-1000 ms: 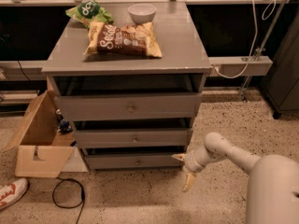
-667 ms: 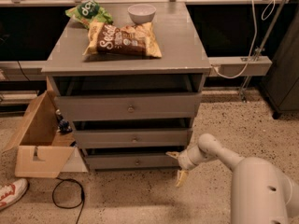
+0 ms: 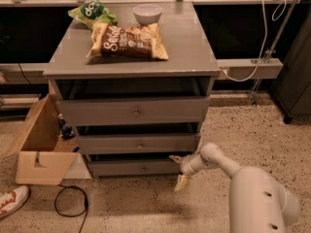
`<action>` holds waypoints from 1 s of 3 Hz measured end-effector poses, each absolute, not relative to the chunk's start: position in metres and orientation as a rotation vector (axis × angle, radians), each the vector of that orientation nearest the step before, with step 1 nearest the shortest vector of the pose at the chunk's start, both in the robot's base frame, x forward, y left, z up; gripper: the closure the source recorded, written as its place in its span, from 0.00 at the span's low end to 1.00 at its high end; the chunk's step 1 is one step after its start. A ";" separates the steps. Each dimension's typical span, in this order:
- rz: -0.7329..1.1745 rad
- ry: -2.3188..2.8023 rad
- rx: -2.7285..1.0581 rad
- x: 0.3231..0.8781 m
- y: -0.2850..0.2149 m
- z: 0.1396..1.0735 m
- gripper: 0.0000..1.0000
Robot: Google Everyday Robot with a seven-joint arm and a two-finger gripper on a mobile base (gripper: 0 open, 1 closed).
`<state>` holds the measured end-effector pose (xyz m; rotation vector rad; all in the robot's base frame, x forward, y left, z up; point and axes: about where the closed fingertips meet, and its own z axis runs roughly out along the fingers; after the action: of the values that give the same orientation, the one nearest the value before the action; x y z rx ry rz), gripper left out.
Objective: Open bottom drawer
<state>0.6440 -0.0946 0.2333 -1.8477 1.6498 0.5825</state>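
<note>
The bottom drawer [image 3: 131, 168] is the lowest, slimmest grey front of the grey cabinet, with a small round metal knob [image 3: 143, 168] at its centre. It sits pulled slightly out, like the two drawers above it. My gripper [image 3: 178, 170] is at the drawer's right end, near the floor, to the right of the knob and apart from it. Its two pale fingers are spread, one up by the drawer's top edge and one down by the floor, with nothing between them. My white arm [image 3: 252, 188] comes in from the lower right.
The mid drawer [image 3: 138, 143] and top drawer [image 3: 131, 112] are above. On the cabinet top lie a chip bag [image 3: 129, 40], a green bag [image 3: 92, 12] and a white bowl [image 3: 147, 13]. An open cardboard box [image 3: 39, 152], a black cable [image 3: 70, 203] and a shoe [image 3: 12, 200] are at the left.
My gripper has moved a little left and down, still at the right end of the bottom drawer. The drawers have not moved.
</note>
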 end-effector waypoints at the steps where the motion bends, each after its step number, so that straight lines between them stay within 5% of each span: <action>1: 0.537 1.696 -1.787 0.660 -0.085 0.216 0.00; 3: 0.462 1.775 -1.732 0.691 -0.066 0.185 0.00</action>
<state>0.6911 -0.0661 0.1855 -1.7325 1.7748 0.4616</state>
